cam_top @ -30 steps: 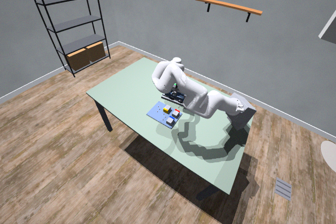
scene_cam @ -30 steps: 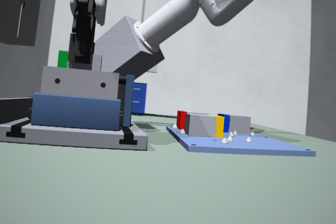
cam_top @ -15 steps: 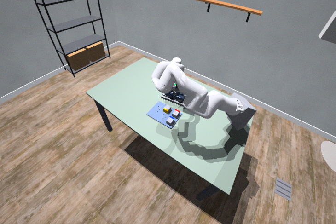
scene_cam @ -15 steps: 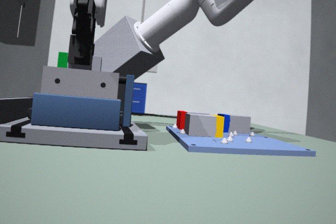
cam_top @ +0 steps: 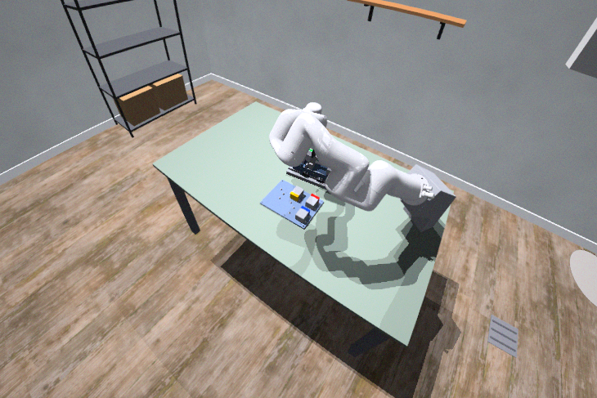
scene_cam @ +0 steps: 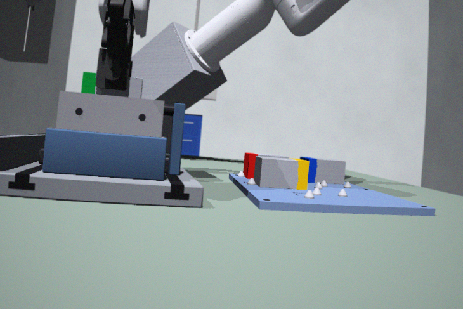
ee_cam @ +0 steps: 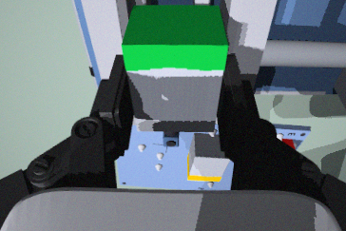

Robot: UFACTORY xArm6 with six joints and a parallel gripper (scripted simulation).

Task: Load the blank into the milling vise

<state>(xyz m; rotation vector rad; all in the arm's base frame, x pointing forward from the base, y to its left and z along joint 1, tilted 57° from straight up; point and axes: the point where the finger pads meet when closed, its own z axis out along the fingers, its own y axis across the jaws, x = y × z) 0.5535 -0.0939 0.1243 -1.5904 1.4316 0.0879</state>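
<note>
My gripper (scene_cam: 115,83) is shut on the grey blank with the green end (ee_cam: 173,67). It holds the blank about level with the tops of the vise jaws (scene_cam: 110,117), and the blank's top shows above the near jaw. The green end (scene_cam: 89,82) points to the left in the exterior view, away from the infeed plate (scene_cam: 332,198). In the wrist view the blank is above the gap between the two grey jaws (ee_cam: 104,14), with my black fingers on its long sides. The vise (cam_top: 310,171) is small under the arm in the top view. The low bars show between the jaws in the wrist view, past the green end.
Three other blanks lie on the blue infeed plate: yellow-ended (scene_cam: 283,172), red-ended (scene_cam: 250,164) and blue-ended (scene_cam: 324,170). White locating pins (scene_cam: 316,190) stand on the plate. The vise sits on a raised grey plate (scene_cam: 104,187). The arm's grey base block (cam_top: 430,202) is at the table's far edge.
</note>
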